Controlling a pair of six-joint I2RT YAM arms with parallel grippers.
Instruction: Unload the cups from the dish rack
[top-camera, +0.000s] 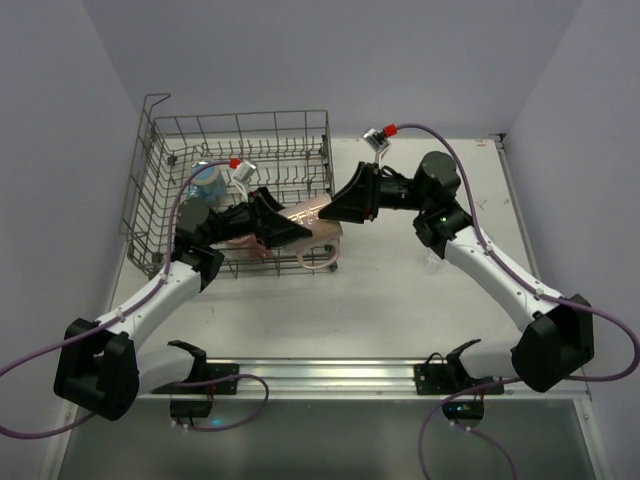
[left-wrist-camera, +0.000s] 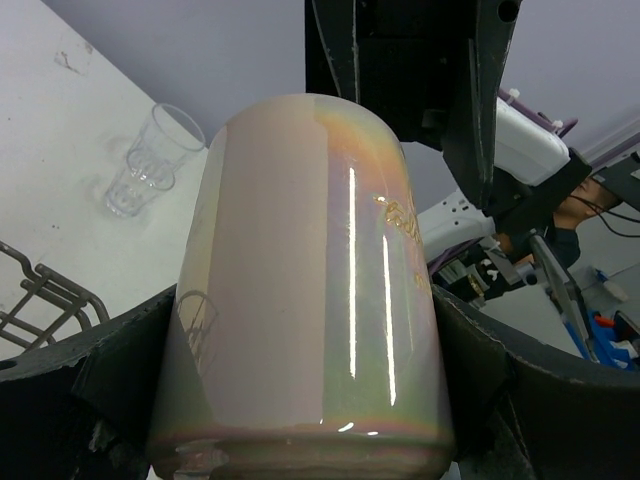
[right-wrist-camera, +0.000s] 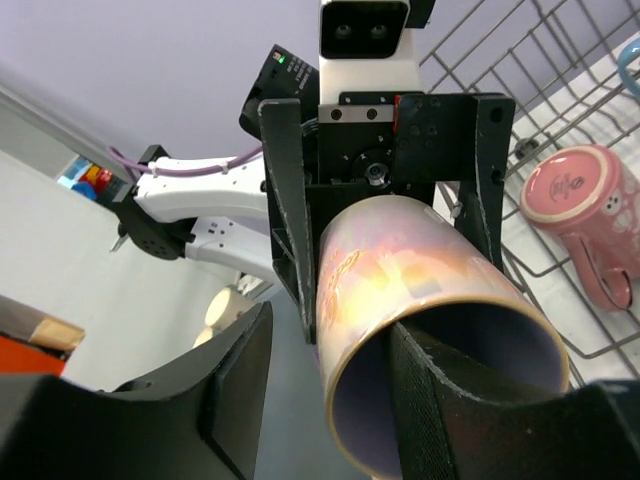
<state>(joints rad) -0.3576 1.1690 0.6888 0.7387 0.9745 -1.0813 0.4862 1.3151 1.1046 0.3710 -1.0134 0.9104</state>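
Pearly pink mug (left-wrist-camera: 300, 280), centre frame, is clenched in the left tool (top-camera: 296, 235). The right tool (top-camera: 338, 208) straddles its rim, jaws apart.

Light: bright, even, from overhead; top view clear.
Shadows: soft and faint on the table (top-camera: 380, 310).
Glare: long white streaks down the mug (left-wrist-camera: 352, 270).
Blur: near fingers (right-wrist-camera: 230, 390) soft in wrist views.
Distortion: wrist-view edges bend.
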